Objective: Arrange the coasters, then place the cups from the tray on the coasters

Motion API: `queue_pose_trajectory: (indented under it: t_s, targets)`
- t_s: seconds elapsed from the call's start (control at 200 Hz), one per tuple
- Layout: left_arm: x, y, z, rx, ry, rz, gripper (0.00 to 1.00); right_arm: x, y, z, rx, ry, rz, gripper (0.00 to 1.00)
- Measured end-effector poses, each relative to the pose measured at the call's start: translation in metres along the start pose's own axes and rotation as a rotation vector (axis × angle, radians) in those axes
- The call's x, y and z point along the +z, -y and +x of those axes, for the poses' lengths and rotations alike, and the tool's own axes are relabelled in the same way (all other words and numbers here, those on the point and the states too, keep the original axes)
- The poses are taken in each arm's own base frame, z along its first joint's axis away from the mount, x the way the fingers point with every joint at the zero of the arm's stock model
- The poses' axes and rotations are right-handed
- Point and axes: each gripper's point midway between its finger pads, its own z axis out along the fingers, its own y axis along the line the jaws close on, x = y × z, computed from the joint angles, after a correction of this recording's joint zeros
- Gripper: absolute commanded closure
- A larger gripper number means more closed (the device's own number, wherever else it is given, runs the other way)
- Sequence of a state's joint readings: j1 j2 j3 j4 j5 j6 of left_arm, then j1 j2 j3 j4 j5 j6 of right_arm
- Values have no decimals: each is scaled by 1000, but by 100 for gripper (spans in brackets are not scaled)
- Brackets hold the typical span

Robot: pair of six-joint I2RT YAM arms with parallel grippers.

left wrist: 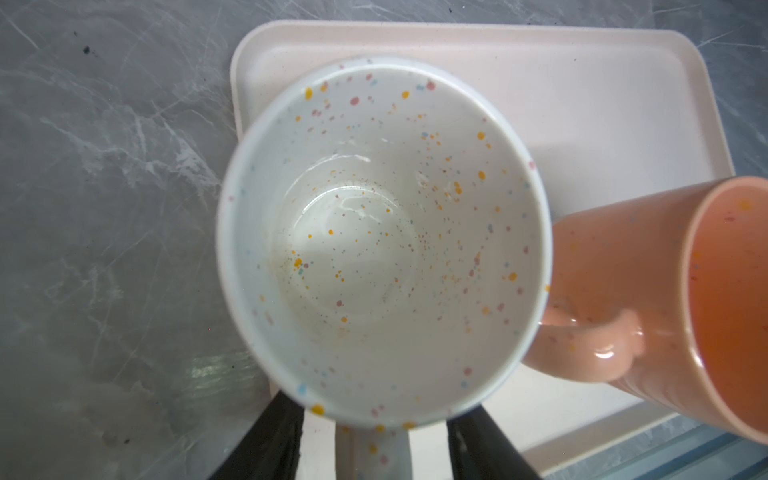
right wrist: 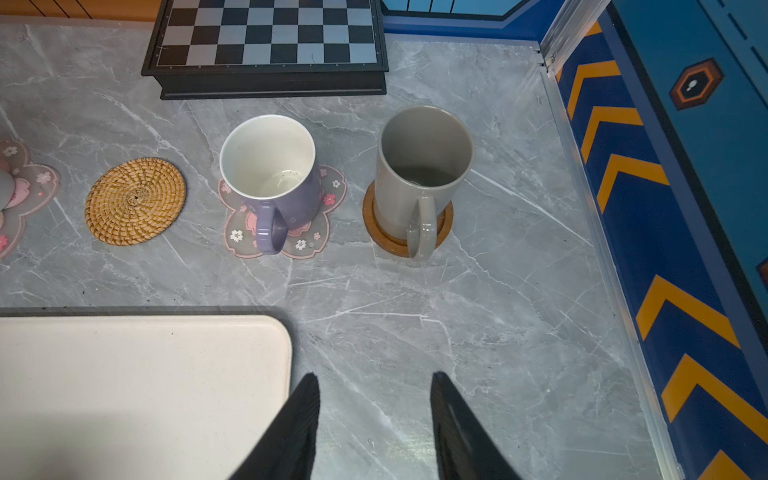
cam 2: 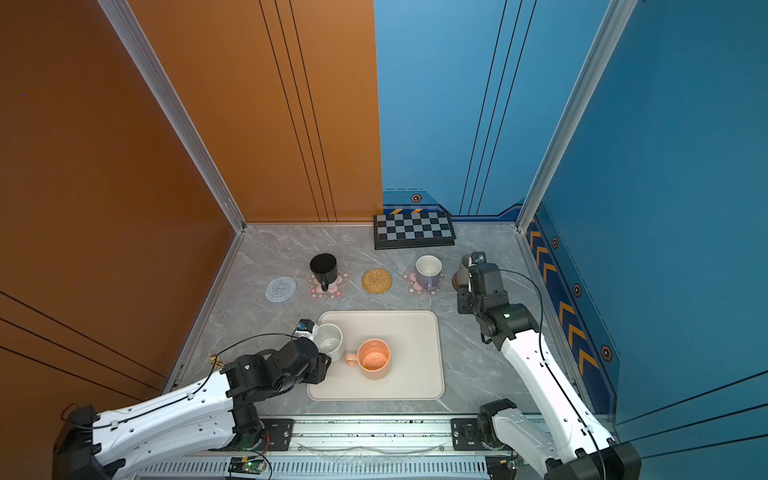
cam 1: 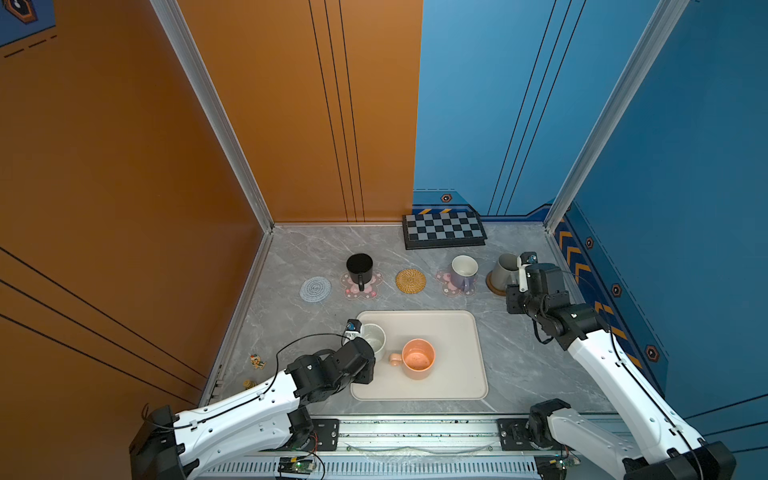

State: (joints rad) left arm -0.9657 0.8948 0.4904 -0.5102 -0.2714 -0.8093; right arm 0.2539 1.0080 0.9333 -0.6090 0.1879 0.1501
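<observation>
Two arms (cam 1: 232, 415) (cam 1: 598, 361) bent fwd, left jaws straddling speckled cup (left wrist: 382, 232) handle.

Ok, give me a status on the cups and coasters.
Done: the coasters stand in a row; black cup, lavender cup and grey cup each sit on one. In hand: left gripper, jaws open, straddles the speckled cup handle on the tray; right gripper open, empty. Left: that and the peach cup, for the bare knitted coaster and straw coaster.
</observation>
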Motion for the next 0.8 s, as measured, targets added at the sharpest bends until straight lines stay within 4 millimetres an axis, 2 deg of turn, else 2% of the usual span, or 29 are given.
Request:
queue_pose_trajectory:
  t_s: [0.12, 0.305, 0.345, 0.385, 0.801]
  targets:
    - [8, -1, 3, 8, -30, -31, 52, 1, 0, 0, -2, -3, -1, 54]
    - [11, 1, 1, 5, -39, -29, 76, 1, 0, 0, 1, -4, -4, 56]
    - [11, 1, 0, -2, -38, -29, 91, 1, 0, 0, 1, -3, -6, 56]
    - [10, -1, -3, -4, -22, -40, 100, 1, 0, 0, 1, -3, -6, 56]
    - [5, -6, -1, -25, -16, -25, 100, 4, -4, 0, 8, -8, -25, 56]
